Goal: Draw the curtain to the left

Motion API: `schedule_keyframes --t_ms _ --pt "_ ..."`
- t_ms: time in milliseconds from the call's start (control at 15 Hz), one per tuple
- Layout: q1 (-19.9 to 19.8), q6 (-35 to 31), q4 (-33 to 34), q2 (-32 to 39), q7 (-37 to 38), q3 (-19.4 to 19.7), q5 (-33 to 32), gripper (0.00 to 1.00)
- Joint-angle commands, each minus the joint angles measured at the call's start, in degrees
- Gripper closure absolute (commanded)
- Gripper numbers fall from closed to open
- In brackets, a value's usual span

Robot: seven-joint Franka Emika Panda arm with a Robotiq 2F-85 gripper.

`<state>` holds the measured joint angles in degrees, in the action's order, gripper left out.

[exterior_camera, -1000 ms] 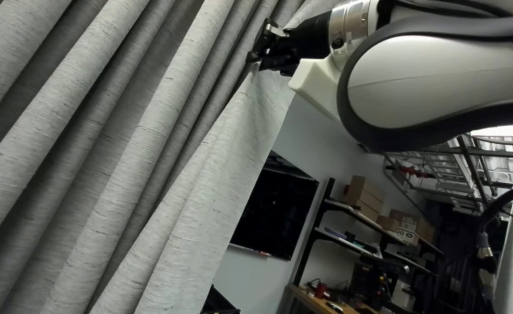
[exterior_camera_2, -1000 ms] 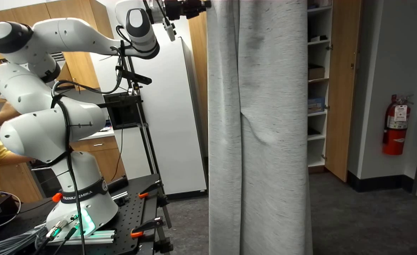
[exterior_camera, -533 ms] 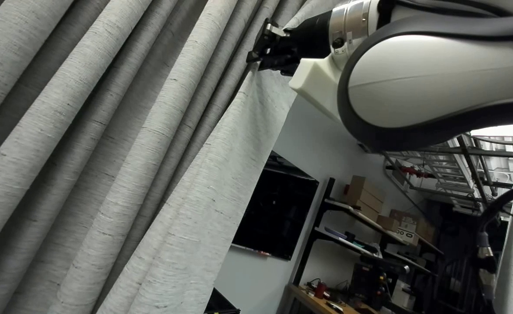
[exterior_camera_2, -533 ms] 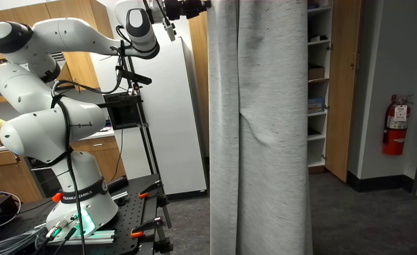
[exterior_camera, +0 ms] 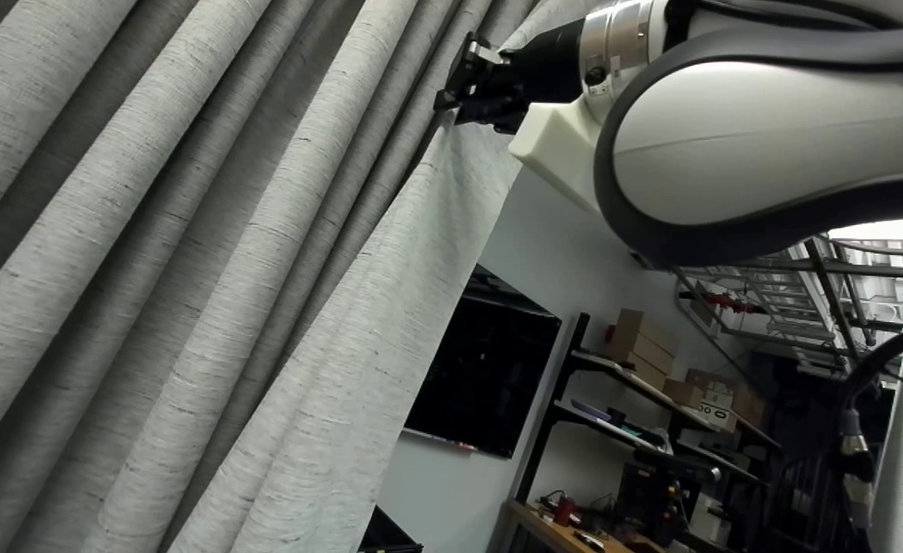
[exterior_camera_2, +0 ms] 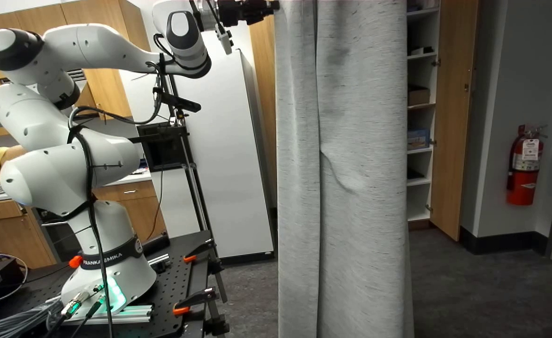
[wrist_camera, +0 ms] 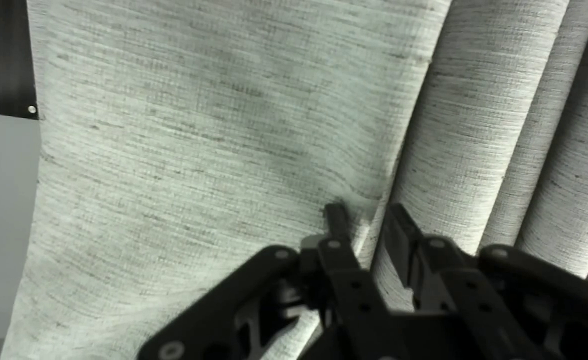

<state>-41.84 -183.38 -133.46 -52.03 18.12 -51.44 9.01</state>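
The light-grey pleated curtain fills the left half of an exterior view and also hangs mid-frame in an exterior view. My gripper is at the curtain's upper part, near its free edge, and the fabric is drawn up to a point just under its fingertips. In an exterior view the gripper touches the curtain's left edge at the top. In the wrist view the gripper's fingers stand apart, with a visible gap. A curtain fold runs between them, and the left fingertip presses into the fabric.
A black screen hangs on the wall beyond the curtain edge, beside shelves with boxes. A tall white fridge stands behind the arm. An open cabinet and a fire extinguisher are past the curtain.
The arm and gripper have not visibly moved. The curtain's folds sway slightly. A person in yellow behind the arm has shifted.
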Motion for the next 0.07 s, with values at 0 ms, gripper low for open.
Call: schedule_keyframes --t_ms 0 --pt "0.15 -0.04 -0.06 0.10 0.42 0.21 -0.63 0.74"
